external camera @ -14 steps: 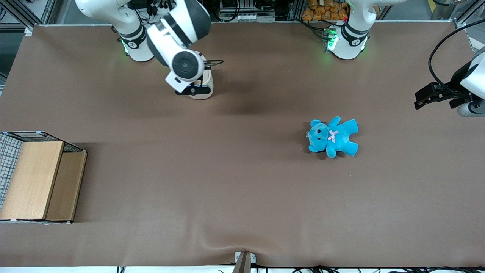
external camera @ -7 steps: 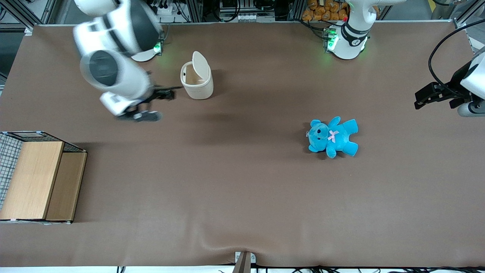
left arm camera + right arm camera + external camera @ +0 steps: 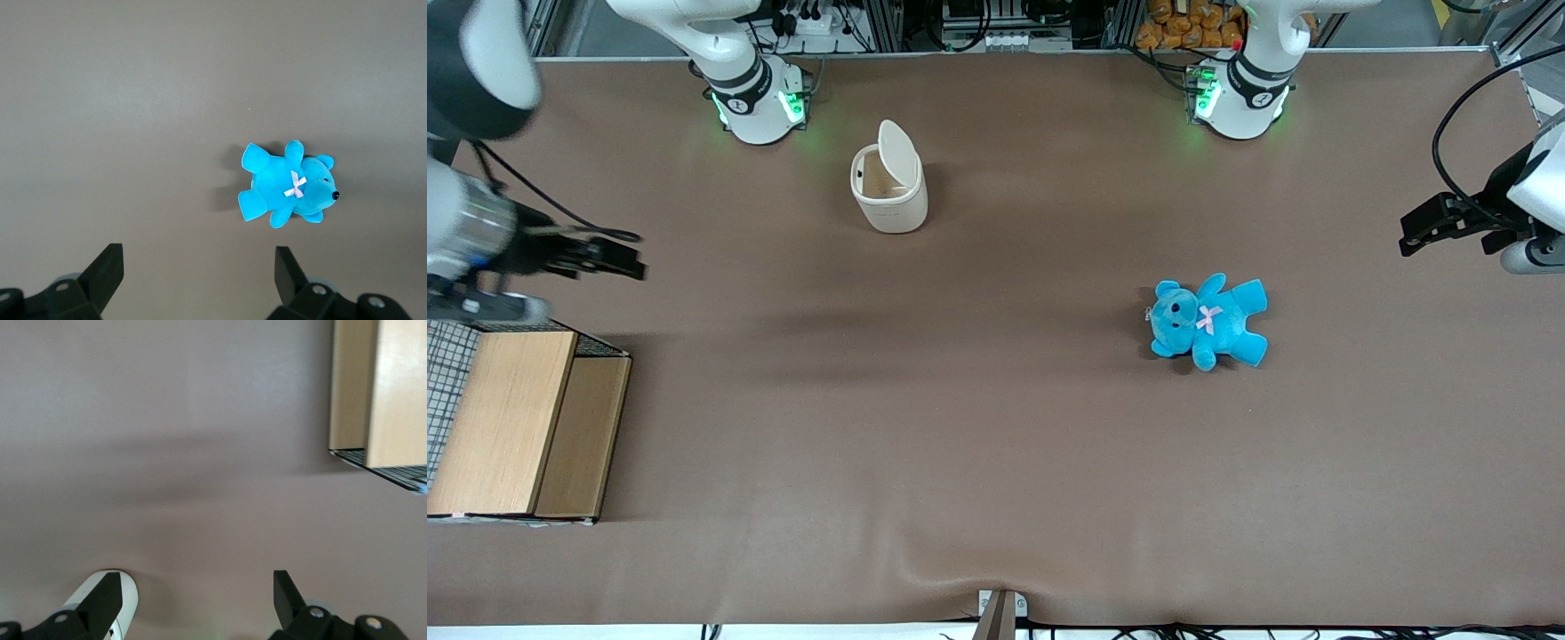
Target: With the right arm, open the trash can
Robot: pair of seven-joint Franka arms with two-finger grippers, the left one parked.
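The gripper (image 3: 618,260) hangs above the table (image 3: 996,462) at the working arm's end, over the cloth beside the wooden box (image 3: 511,422) with its wire mesh. In the right wrist view its two black fingers (image 3: 107,600) stand wide apart with nothing between them, only bare brown cloth below. The same view shows the edge of the box (image 3: 380,393) and a bit of the white trash can (image 3: 110,597) by one fingertip.

The right arm (image 3: 467,133) itself runs off the picture's edge at that end of the table.

The trash can (image 3: 889,191) stands well apart from the gripper, farther from the front camera and more toward the middle of the table, near the working arm's base (image 3: 751,102). The gripper does not touch it. Its lid (image 3: 898,156) is tipped up, nearly upright, and the mouth is open, showing the inside wall.

A blue teddy bear (image 3: 1208,322) lies on the cloth toward the parked arm's end, nearer the front camera than the can; the left wrist view shows it too (image 3: 287,190), lying on its back with a pink bow.
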